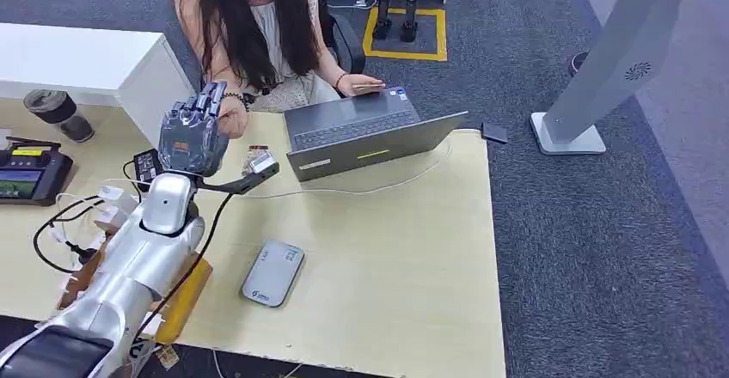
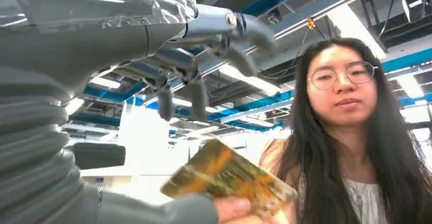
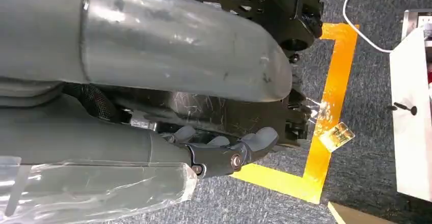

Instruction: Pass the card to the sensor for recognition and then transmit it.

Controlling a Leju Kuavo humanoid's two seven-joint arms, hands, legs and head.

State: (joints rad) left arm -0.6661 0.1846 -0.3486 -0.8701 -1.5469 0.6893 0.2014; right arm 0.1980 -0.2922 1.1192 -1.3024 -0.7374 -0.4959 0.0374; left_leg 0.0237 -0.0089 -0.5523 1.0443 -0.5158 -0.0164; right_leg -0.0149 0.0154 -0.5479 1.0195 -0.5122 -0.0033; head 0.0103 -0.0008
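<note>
Left hand (image 1: 196, 133) is raised over the desk (image 1: 404, 249), fingers (image 2: 196, 94) spread. The card (image 2: 229, 177) sits in the person's fingertips (image 2: 232, 208). Right hand (image 3: 224, 150) hangs low, fingers curled on nothing.

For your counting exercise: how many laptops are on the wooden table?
1. The grey laptop sits open at the table's far edge, in front of the seated person. None seems hidden.
</note>
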